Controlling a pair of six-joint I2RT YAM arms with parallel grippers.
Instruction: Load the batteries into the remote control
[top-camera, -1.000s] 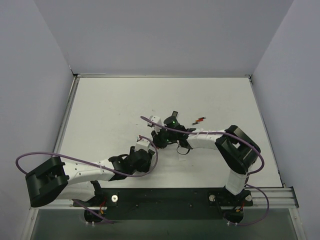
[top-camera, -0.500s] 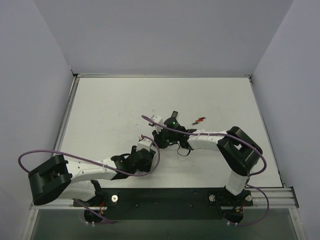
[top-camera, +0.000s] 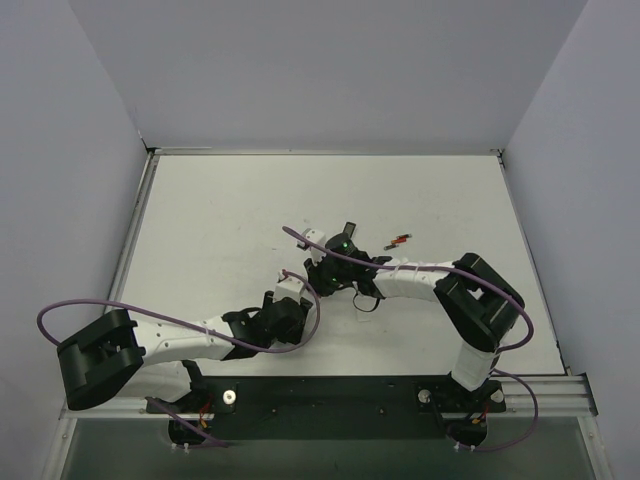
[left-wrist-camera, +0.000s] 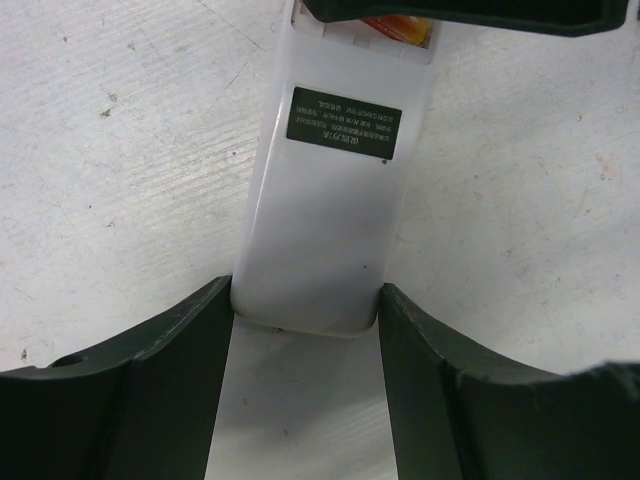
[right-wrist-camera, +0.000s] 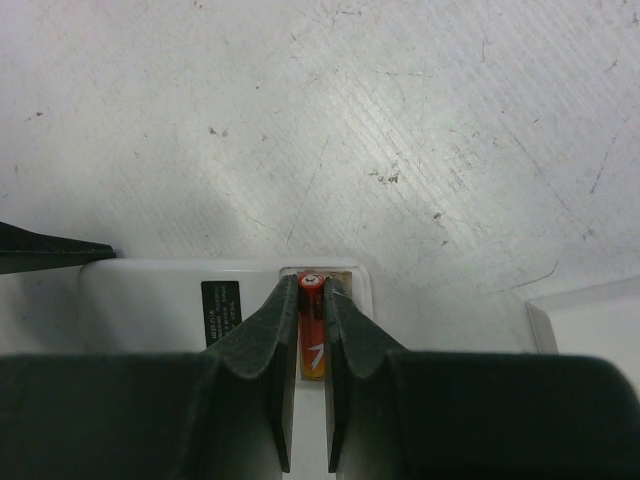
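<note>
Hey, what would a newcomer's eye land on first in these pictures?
The right gripper pinches a red battery at one end of the remote control. The left gripper clamps its other end. A spare battery lies loose farther back, to the right.

Overhead — wrist close-ups, shared remote

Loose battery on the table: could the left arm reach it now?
Probably not: the left hand grips the remote, and the right arm lies between it and the loose battery, with the right hand shut on another battery.
</note>
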